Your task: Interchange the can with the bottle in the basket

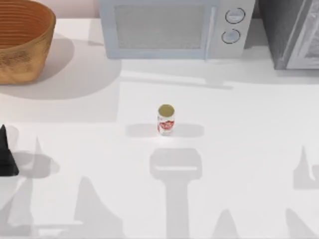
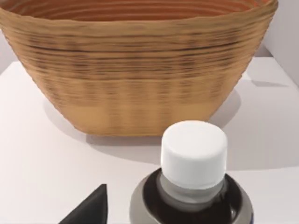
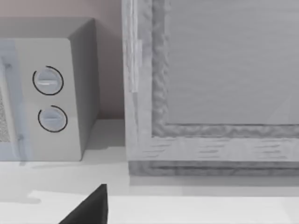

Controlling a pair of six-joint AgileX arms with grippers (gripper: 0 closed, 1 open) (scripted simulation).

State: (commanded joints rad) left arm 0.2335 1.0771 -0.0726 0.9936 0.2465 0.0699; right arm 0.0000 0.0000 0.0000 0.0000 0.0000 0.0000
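The white-and-red can (image 1: 165,120) with a dull gold top stands upright at the middle of the table. The orange-brown wicker basket (image 1: 20,45) sits at the far left corner; its ribbed wall (image 2: 140,79) rises in the left wrist view. A dark bottle (image 2: 194,186) with a white cap and grey shoulder stands on the table in front of the basket, close under the left wrist. My left gripper (image 1: 6,157) is at the table's left edge, open; one fingertip (image 2: 88,210) is beside the bottle with a gap between. My right gripper is parked, its fingertip (image 3: 88,207) off to one side.
A grey microwave (image 1: 172,27) with two round knobs stands along the back edge. A grey cabinet (image 1: 294,32) stands at the back right. White tabletop stretches around the can on every side.
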